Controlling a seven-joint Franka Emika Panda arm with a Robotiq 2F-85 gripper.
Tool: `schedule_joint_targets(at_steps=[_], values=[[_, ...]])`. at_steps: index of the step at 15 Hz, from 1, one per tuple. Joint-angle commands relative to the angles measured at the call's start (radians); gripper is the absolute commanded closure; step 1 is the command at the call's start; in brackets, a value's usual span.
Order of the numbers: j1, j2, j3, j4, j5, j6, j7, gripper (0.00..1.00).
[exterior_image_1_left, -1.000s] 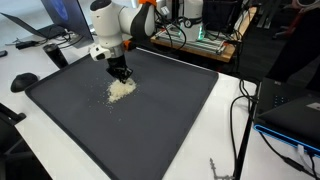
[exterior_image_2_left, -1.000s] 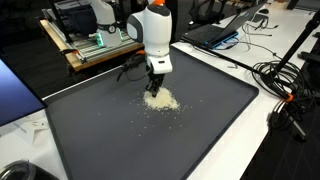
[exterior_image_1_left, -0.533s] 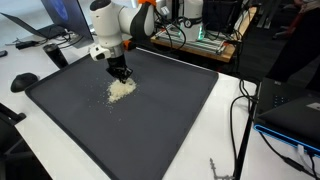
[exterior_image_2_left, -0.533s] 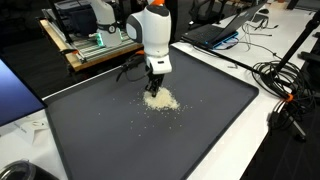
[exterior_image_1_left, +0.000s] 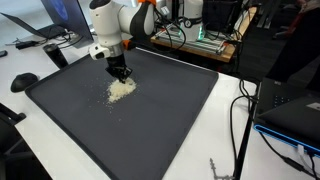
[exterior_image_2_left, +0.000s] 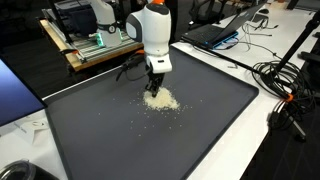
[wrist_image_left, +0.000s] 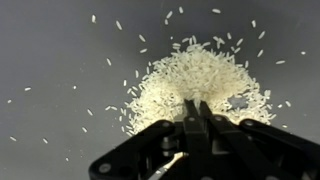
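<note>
Rice (exterior_image_1_left: 121, 88) lies in a small pale heap on the far left part of a big dark mat (exterior_image_1_left: 150, 130), and that heap is what the arm is busy over. Starting from the left in an exterior view, a blue-lit monitor (exterior_image_1_left: 62, 14) stands behind the mat's corner. Next comes the white arm (exterior_image_1_left: 108, 25), bending down so that the gripper (exterior_image_1_left: 120, 75) hangs right above the heap's back edge. To the right the mat runs on to the white table (exterior_image_1_left: 228, 125), where black cables (exterior_image_1_left: 241, 110) trail off the edge.

From the opposite side of the room, the gripper (exterior_image_2_left: 155, 88) points straight down at the rice (exterior_image_2_left: 160, 100), with a few loose grains (exterior_image_2_left: 140, 122) strewn toward the mat's middle (exterior_image_2_left: 150, 145) and a laptop (exterior_image_2_left: 215, 32) beyond the far right corner.

In the wrist view the gripper (wrist_image_left: 196, 110) has its jaws pressed together with nothing between them. Its tips sit at the near rim of the rice (wrist_image_left: 190, 78), though I cannot tell whether they touch the grains.
</note>
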Motion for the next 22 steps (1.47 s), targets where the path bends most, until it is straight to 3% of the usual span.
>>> schedule_joint_targets(at_steps=[1, 6, 11, 15, 19, 22], values=[[-0.016, -0.042, 0.012, -0.039, 0.006, -0.003, -0.026, 0.67], [-0.004, -0.117, 0.002, -0.090, -0.005, -0.008, -0.016, 0.34], [0.064, -0.219, -0.039, -0.178, -0.059, 0.029, 0.066, 0.00], [0.161, -0.294, -0.090, -0.233, -0.176, 0.057, 0.206, 0.00], [0.274, -0.334, -0.152, -0.240, -0.379, 0.053, 0.452, 0.00], [0.329, -0.347, -0.162, -0.225, -0.497, 0.017, 0.623, 0.00]])
